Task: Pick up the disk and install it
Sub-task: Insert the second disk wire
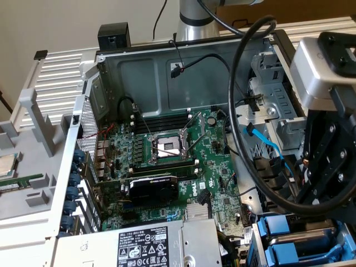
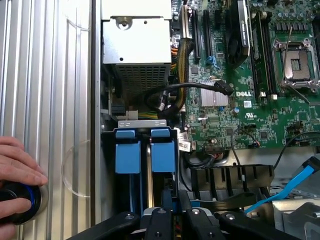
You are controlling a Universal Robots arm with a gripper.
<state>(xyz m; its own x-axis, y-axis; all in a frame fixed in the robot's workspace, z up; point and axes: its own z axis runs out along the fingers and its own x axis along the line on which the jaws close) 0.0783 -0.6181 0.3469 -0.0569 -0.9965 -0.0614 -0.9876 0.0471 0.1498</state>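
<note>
jaws clenched above blue drive carriers (image 2: pixel 145 155) | motherboard (image 2: pixel 260 100): "DELL" | hand (image 2: pixel 17 175) on black knob (image 2: pixel 17 200)

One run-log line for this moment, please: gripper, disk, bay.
gripper: shut above disk's blue frame | disk: in drive bay beside second blue carrier | person's hand: on black knob

A person's hand (image 2: pixel 17 177) enters the wrist view cut off at the frame's edge, its fingers covering part of a dark round object (image 2: pixel 19 202) on the ribbed metal surface (image 2: pixel 47 100). In the exterior view the gripper (image 1: pixel 328 167) is cropped by the frame and its fingertips are hidden behind a looping black cable (image 1: pixel 245 89). The power supply label (image 1: pixel 143 246) carries print too small to read.
</note>
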